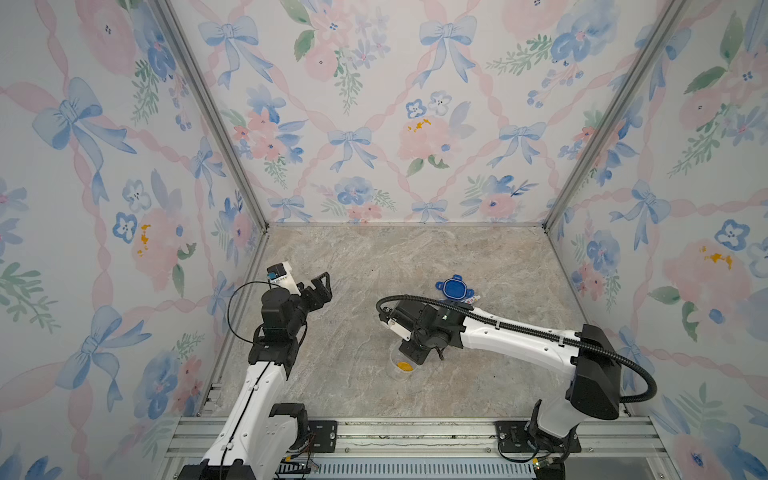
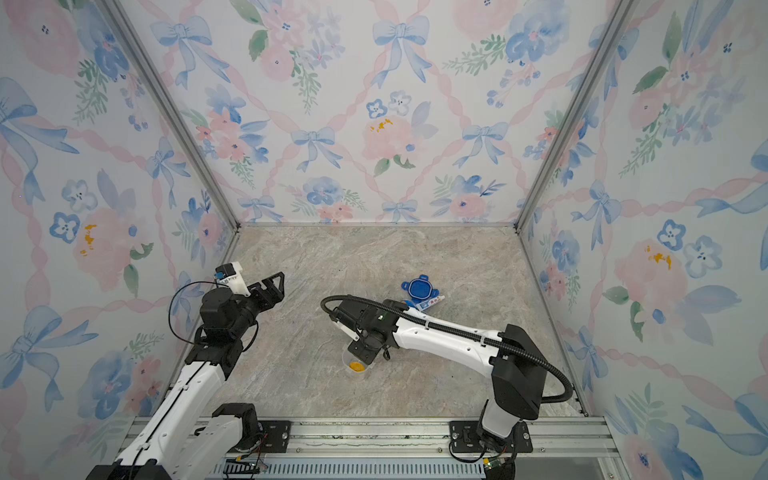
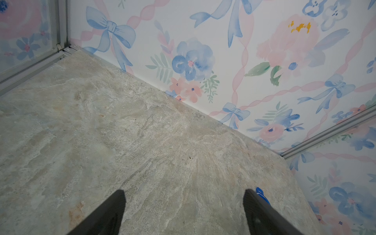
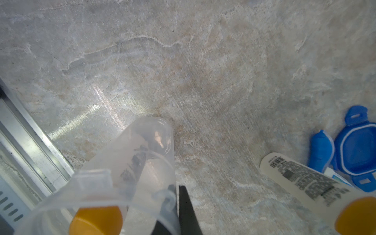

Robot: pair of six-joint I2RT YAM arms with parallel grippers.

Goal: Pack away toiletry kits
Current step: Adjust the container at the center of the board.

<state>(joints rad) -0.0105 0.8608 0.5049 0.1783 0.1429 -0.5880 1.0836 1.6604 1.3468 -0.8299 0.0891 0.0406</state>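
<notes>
My right gripper (image 4: 177, 189) is shut on the wall of a translucent plastic cup (image 4: 142, 162), one finger inside and one outside. Inside the cup is a tube with an orange cap (image 4: 97, 219); in both top views the cap (image 1: 404, 366) shows through the cup (image 2: 353, 368). A second white tube (image 4: 305, 179) with an orange cap stands upright on the table beside the gripper. A white tube with blue-red print (image 1: 471, 299) lies by the blue lid (image 1: 455, 288). My left gripper (image 1: 322, 286) hangs open and empty at the left. No round white disc is in view.
The blue lid (image 4: 358, 150) with clip tabs lies flat behind the right arm, and one tab (image 3: 261, 193) peeks past a left finger. Floral walls enclose the marble table (image 1: 374, 257) on three sides. A metal rail (image 1: 415, 436) runs along the front edge.
</notes>
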